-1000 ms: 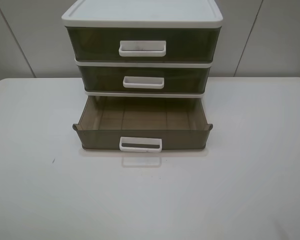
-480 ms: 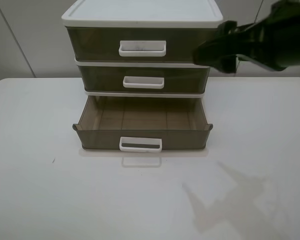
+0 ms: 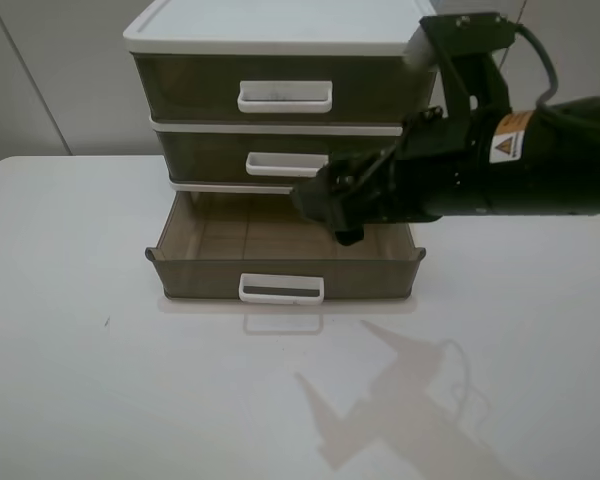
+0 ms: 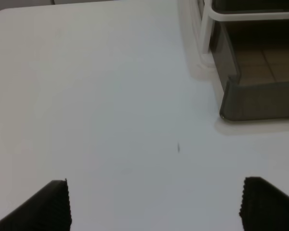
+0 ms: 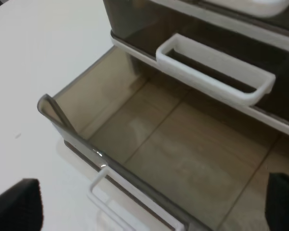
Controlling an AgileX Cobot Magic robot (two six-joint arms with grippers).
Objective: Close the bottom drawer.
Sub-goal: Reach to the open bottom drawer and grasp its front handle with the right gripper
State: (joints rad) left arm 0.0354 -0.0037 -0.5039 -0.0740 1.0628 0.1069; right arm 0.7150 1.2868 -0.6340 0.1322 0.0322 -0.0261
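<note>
Though open, one bottom drawer [image 3: 260, 245] among three; two pairs of jaws, both apart

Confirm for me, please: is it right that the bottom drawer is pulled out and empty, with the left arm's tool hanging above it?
Not quite: the right arm's tool hangs above the bottom drawer, as the exterior high view shows. The left arm's tool is over the table beside it. The drawer is indeed pulled out and empty.
</note>
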